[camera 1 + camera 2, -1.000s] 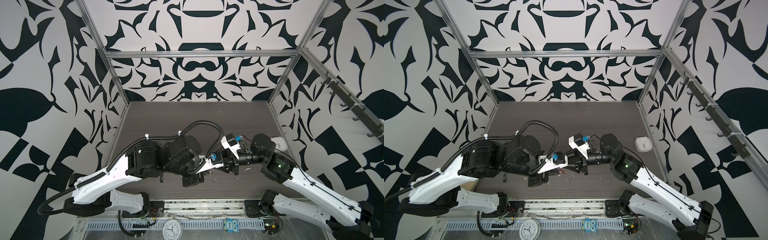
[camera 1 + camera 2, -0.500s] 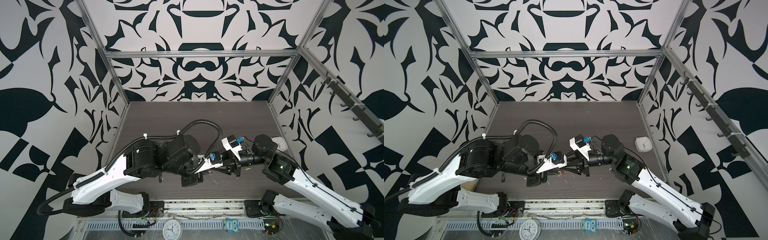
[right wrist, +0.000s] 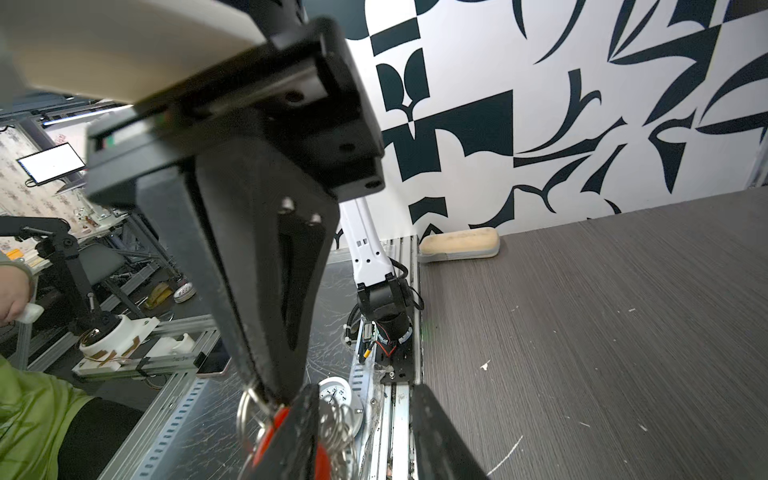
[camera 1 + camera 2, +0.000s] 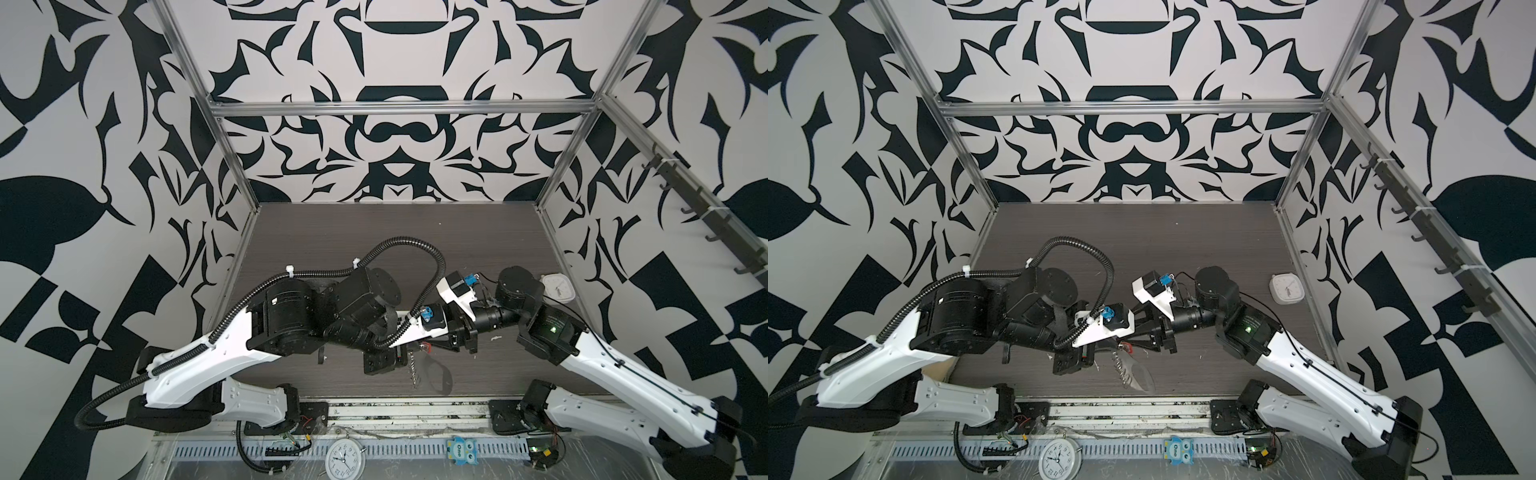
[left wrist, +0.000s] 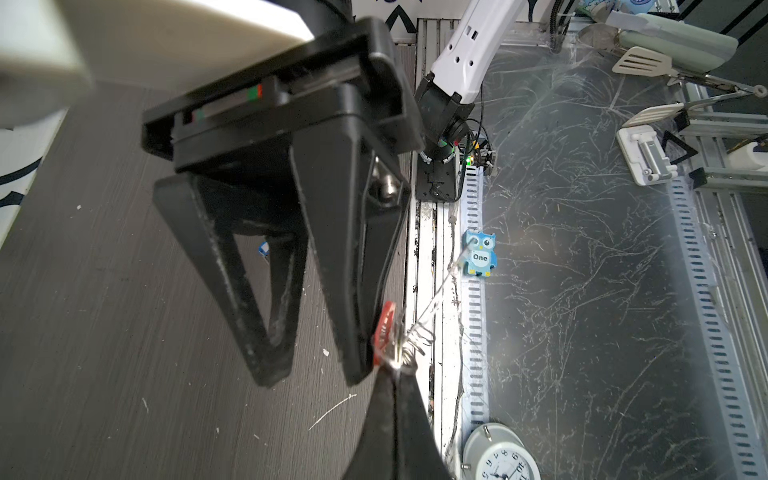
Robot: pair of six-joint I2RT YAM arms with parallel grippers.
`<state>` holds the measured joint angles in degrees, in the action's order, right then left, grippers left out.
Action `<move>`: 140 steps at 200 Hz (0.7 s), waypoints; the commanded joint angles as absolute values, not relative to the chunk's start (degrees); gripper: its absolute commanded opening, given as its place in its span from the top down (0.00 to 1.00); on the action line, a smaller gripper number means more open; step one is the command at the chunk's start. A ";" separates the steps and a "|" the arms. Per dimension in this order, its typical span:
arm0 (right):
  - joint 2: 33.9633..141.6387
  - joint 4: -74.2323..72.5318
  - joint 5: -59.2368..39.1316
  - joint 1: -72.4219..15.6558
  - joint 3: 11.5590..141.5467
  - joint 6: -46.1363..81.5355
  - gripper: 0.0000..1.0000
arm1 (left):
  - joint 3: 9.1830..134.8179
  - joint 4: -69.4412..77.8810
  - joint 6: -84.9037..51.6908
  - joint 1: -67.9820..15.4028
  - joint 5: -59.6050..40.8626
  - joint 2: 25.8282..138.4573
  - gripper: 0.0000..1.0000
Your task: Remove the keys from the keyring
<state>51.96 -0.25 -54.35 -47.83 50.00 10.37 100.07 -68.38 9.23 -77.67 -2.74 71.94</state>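
So the left gripper is pinched tight on the keyring, holding it up over the near middle of the table, links dangling in both top views. Red key is right by the pinch, touching one finger of the right gripper, whose jaws sit partly apart with nothing gripped between them. Blue key lies loose on the table.

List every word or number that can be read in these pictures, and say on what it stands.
"One": on the belly of the blue owl figure.
Hour numerals on the round alarm clock: cut off and tilted, not surely readable.
Dial of the square white clock: too small to read.
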 commanded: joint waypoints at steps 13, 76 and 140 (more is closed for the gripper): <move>50.54 -4.33 -57.40 -48.20 50.36 10.52 0.61 | 100.40 -69.58 9.87 -77.89 -2.65 70.91 1.00; 49.57 -3.51 -52.81 -48.29 50.07 10.85 0.61 | 99.97 -68.40 9.34 -77.87 -1.28 70.12 1.00; 43.81 -3.32 -31.74 -48.25 47.76 12.51 0.56 | 89.45 -52.61 7.74 -77.87 9.29 64.57 1.00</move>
<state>46.11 -0.67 -40.91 -48.10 48.71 11.22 94.56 -62.41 8.56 -77.71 3.84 68.42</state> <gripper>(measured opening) 0.440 0.046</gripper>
